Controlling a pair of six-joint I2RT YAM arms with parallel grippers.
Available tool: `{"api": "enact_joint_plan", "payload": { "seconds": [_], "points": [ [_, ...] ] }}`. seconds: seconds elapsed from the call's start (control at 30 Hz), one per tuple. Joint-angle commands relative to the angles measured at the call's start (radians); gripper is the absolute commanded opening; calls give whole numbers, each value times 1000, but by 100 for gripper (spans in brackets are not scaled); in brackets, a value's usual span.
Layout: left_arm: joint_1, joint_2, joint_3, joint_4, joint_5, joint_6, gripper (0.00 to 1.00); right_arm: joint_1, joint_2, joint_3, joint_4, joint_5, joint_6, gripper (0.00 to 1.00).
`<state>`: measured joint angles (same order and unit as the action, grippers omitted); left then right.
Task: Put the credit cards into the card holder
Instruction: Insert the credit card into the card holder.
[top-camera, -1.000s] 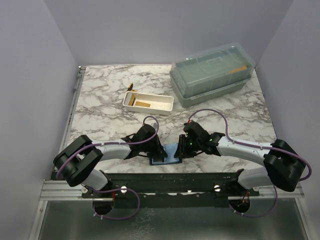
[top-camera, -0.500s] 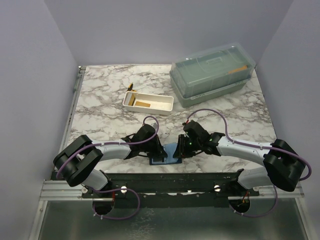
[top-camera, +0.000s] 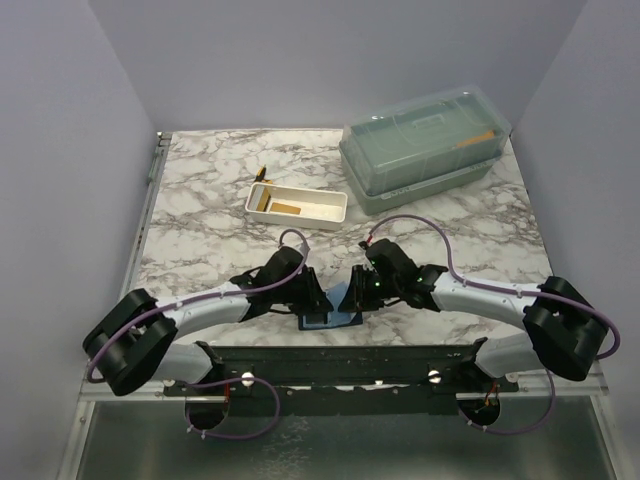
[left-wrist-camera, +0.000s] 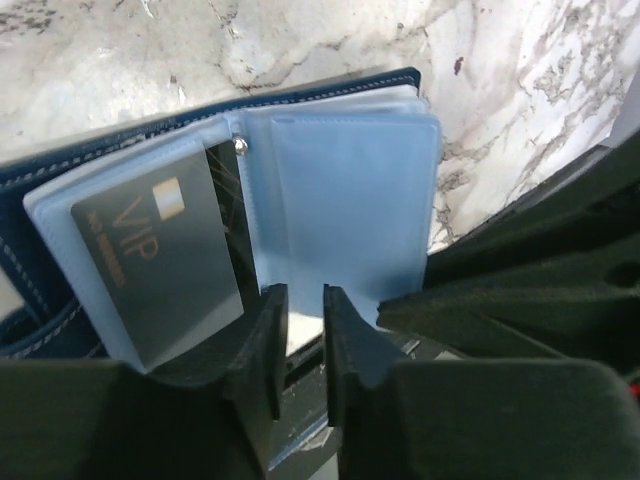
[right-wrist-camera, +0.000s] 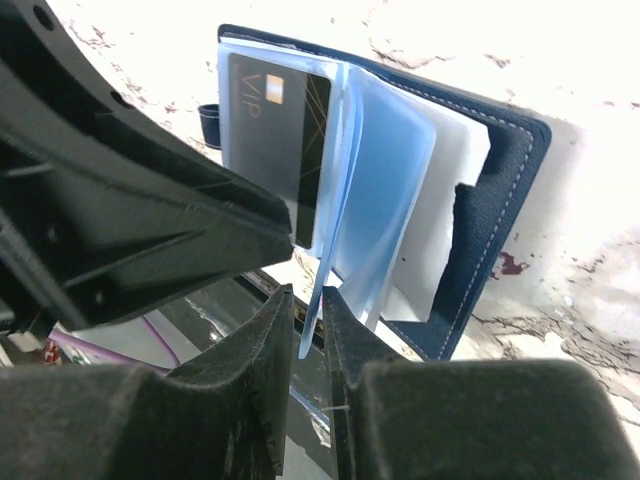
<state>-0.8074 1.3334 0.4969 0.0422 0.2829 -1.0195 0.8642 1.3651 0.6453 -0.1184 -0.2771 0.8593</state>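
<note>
The navy card holder (top-camera: 322, 319) lies open at the table's near edge, between both grippers. A dark "VIP" credit card (left-wrist-camera: 160, 260) sits in its left pocket and also shows in the right wrist view (right-wrist-camera: 275, 130). A light-blue pocket leaf (right-wrist-camera: 385, 180) stands up from the holder (right-wrist-camera: 500, 190). My right gripper (right-wrist-camera: 308, 310) is slightly open around that leaf's lower edge. My left gripper (left-wrist-camera: 305, 310) is at the near edge of the holder (left-wrist-camera: 60, 165), its jaws almost closed with nothing between them. An orange-tan card (top-camera: 287, 208) lies in the white tray.
The white tray (top-camera: 330, 212) stands mid-table, with a small yellow and dark object (top-camera: 263, 174) behind it. A large translucent green lidded box (top-camera: 425, 145) stands at the back right. The black rail (top-camera: 340, 355) runs just below the holder.
My left arm's elbow and shoulder link have swung out to the left and lower. Both grippers have stayed at the card holder, and the right one has edged slightly left.
</note>
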Motion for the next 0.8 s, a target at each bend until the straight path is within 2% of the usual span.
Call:
{"api": "enact_joint_plan", "payload": {
  "seconds": [0.0, 0.1, 0.23, 0.33, 0.47, 0.57, 0.77],
  "points": [
    [9, -111, 22, -154, -39, 9, 31, -1, 13, -3, 83, -32, -42, 22],
    [41, -172, 16, -189, -19, -9, 36, -1, 13, -20, 156, -64, -73, 24],
    [104, -225, 33, -188, 23, -24, 57, -1, 26, -30, 197, -94, -91, 24],
    [114, -204, 81, -182, 24, -7, 64, -1, 38, -29, 201, -94, -91, 20],
    [113, -126, 131, -159, 35, 20, 64, -1, 54, -29, 217, -106, -89, 14],
    [113, -92, 134, -144, 36, 33, 53, -1, 62, -28, 221, -109, -89, 10],
    [113, -89, 118, -138, 17, 47, 43, -1, 64, -34, 221, -108, -86, 7]
  ]
}}
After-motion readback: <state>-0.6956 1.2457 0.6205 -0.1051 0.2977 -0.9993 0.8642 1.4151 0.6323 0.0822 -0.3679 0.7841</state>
